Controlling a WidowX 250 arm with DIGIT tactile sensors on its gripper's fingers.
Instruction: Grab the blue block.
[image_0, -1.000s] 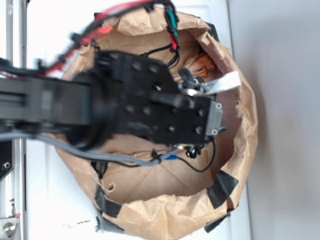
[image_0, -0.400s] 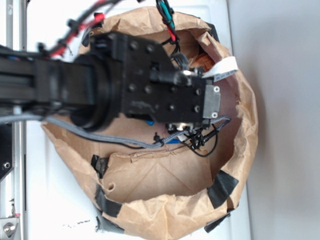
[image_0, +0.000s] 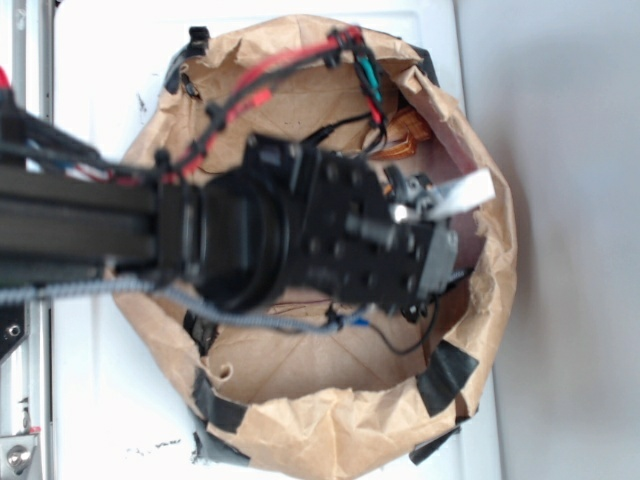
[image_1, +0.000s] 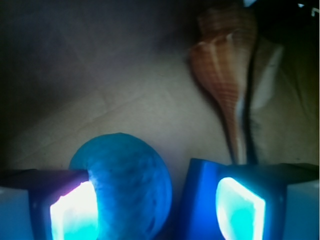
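Only the wrist view shows the wide-spread end effector straddling ball and blue block

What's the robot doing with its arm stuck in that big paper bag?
The robot arm is reaching into a brown paper bag to get a blue block. Down at the pincer, a round blue ball sits between the two glowing fingers, and the blue block is pressed beside the other finger. A seashell lies farther back. Nothing looks properly grabbed yet, and I can't tell how tightly the pincer is closed.
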